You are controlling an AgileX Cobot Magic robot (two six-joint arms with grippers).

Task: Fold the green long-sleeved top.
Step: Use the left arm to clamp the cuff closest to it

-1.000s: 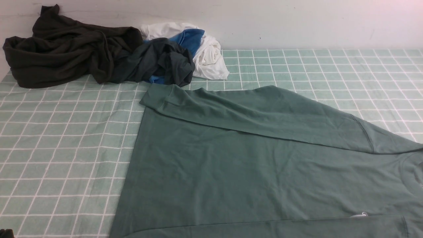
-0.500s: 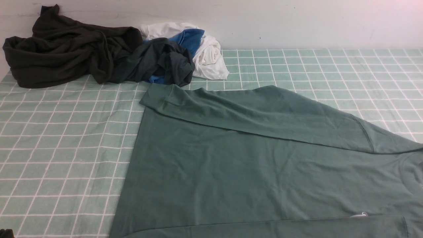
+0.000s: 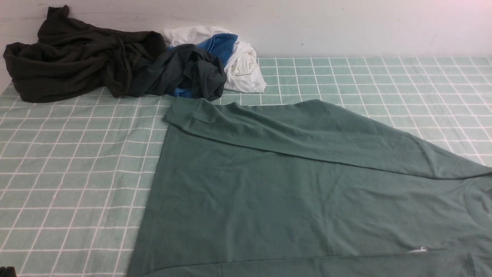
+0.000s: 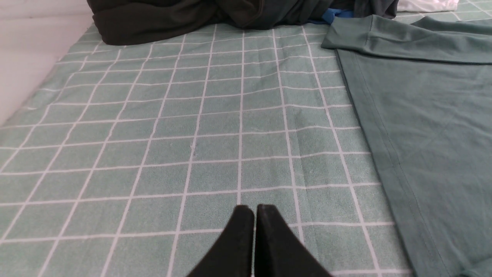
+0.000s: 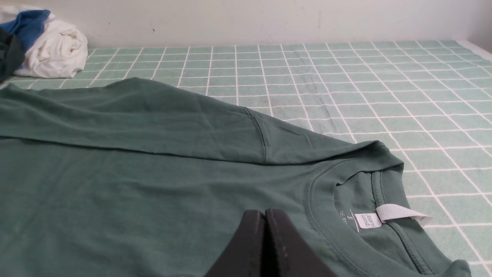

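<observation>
The green long-sleeved top (image 3: 292, 192) lies flat on the checked cloth, hem to the left, neck to the right. Its far sleeve (image 3: 307, 129) is folded across the body, cuff at the upper left. A second sleeve lies along the near edge (image 3: 326, 267). The white neck label (image 5: 396, 213) shows in the right wrist view. My left gripper (image 4: 254, 209) is shut and empty over bare cloth left of the hem (image 4: 384, 154). My right gripper (image 5: 264, 213) is shut and empty over the chest, beside the collar. Only the tip of my left gripper shows in the front view, at the lower left corner.
A pile of clothes sits at the far left by the wall: a blackish-olive garment (image 3: 77, 57), a dark teal-grey garment (image 3: 184, 73), and white (image 3: 242, 65) and blue cloth (image 3: 221, 44). The checked green cloth (image 3: 69, 165) covers the table. A wall runs along the back.
</observation>
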